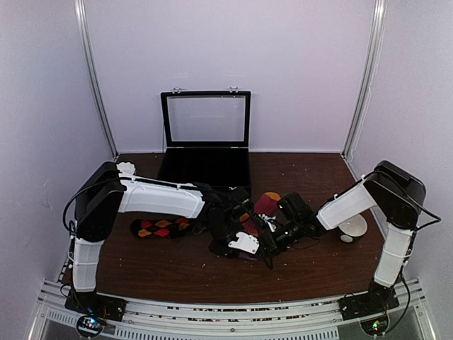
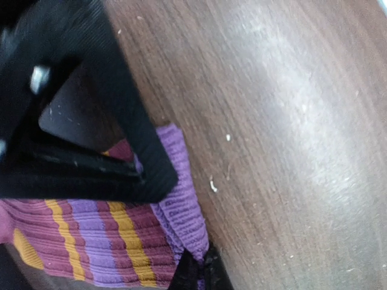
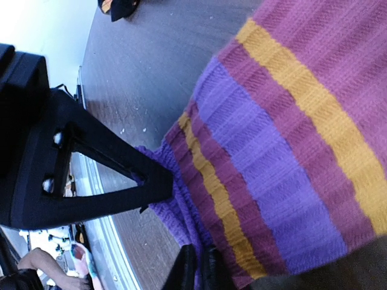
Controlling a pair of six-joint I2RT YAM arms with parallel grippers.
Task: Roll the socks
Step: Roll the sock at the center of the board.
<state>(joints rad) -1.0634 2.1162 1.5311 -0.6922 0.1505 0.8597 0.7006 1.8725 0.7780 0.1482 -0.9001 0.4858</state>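
Note:
The pink striped sock [image 1: 265, 206] lies at the table's middle, orange toe pointing back, and my two grippers meet at its near end. My left gripper [image 2: 200, 273] is shut on the purple cuff [image 2: 181, 175]; from above, the left gripper [image 1: 230, 244] sits just left of the right one. My right gripper [image 3: 200, 270] pinches the same purple edge of the striped sock [image 3: 284, 139], jaws shut on fabric, and shows overhead as the right gripper [image 1: 263, 248]. The black argyle sock [image 1: 160, 227] lies flat to the left, apart from both, with the argyle sock's tip [image 3: 118, 6] just showing.
An open black case [image 1: 205, 167] with a clear lid stands at the back. A white round object [image 1: 352, 228] rests by the right arm. A black triangular finger frame [image 2: 78, 121] of the other arm crowds each wrist view. A metal rail [image 1: 226, 315] runs along the near edge.

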